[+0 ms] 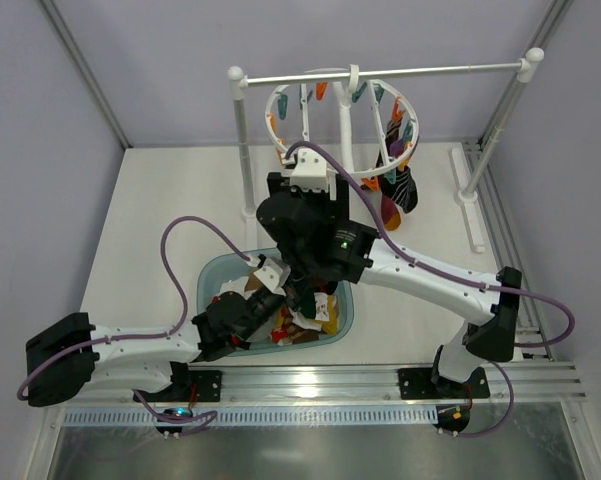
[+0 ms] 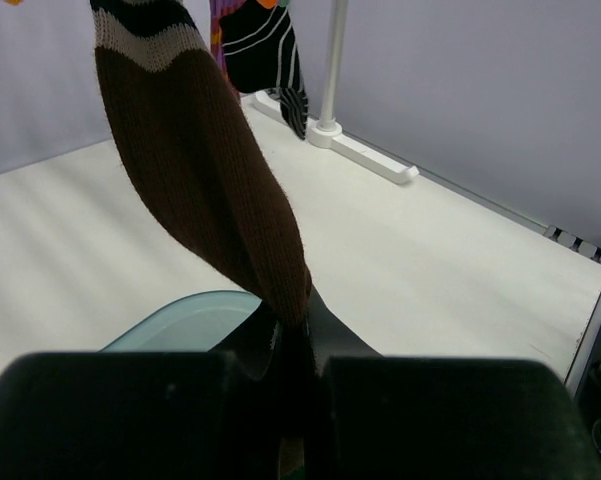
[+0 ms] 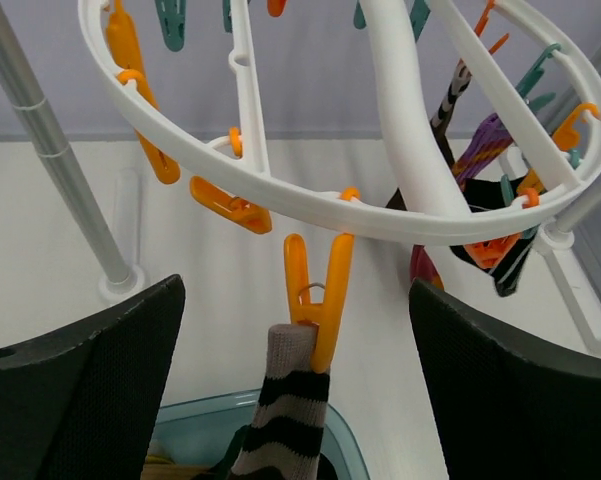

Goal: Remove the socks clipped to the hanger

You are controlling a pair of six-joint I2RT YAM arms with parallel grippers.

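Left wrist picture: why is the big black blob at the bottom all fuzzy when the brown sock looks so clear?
Left wrist view: that blob is the left hand itself, too near the lens to be sharp; the brown sock it pinches shows its knit. Right wrist view: orange clip crisp. Top view: even light, only faint shadows.

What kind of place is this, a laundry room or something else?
Probably a robot test cell: plain walls, left arm and right arm bolted to a metal rail, a sock hanger staged on a small stand.
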